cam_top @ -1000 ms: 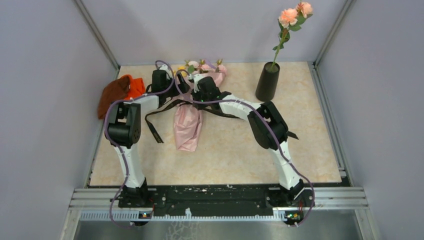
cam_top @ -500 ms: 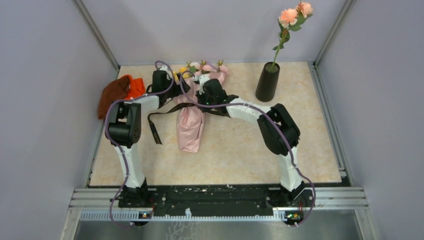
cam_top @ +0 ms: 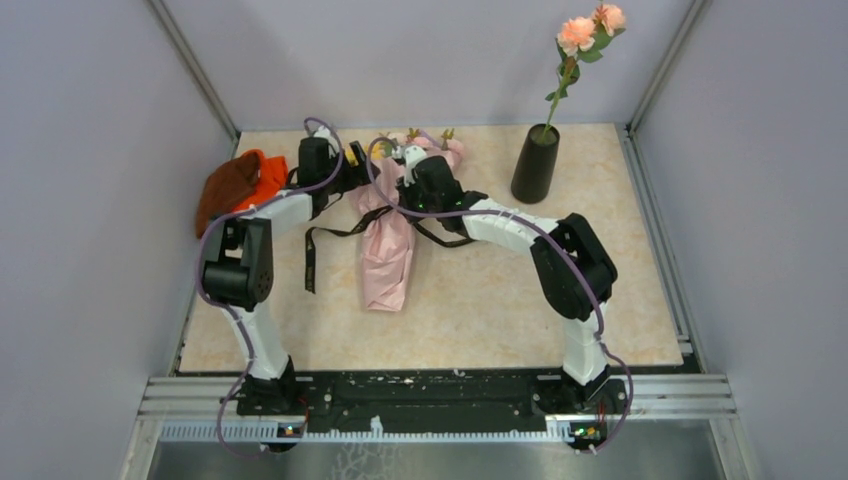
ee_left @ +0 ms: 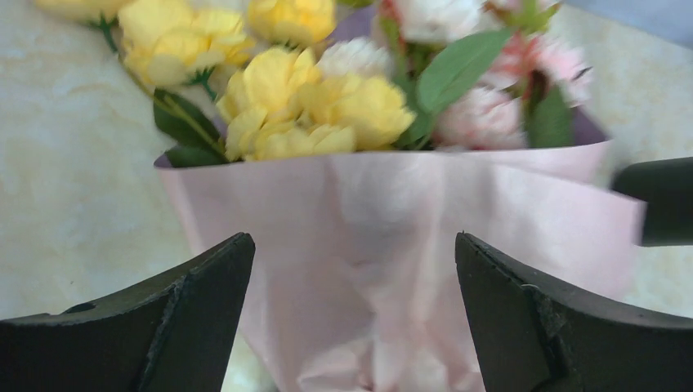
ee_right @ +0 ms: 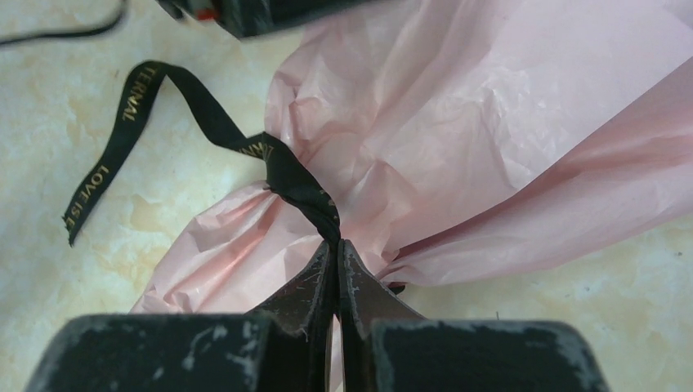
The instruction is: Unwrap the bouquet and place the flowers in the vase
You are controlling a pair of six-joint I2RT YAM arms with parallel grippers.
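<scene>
table (cam_top: 480, 310) beige | bouquet (cam_top: 387, 262) lying flat, black ribbon (cam_top: 309, 262) trailing | vase (cam_top: 535, 165) upright | cloth bundle (cam_top: 235, 185) far-left

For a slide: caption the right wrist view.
Right gripper, jaws shut, pinching the black ribbon on the pink bouquet.

Shows smooth white link shells between bulky black joint housings on both the left arm (cam_top: 262, 338) and the right arm (cam_top: 578, 345). Carries a thin lilac cable (cam_top: 203, 275) looped loosely along each, down to squat black base blocks (cam_top: 266, 392). Ends in matte black fingers. On the left gripper (ee_left: 351, 318), looks broad, with curved inner edges. On the right gripper (ee_right: 337, 278), looks narrow, tapered and scuffed with pale scratches.
</scene>
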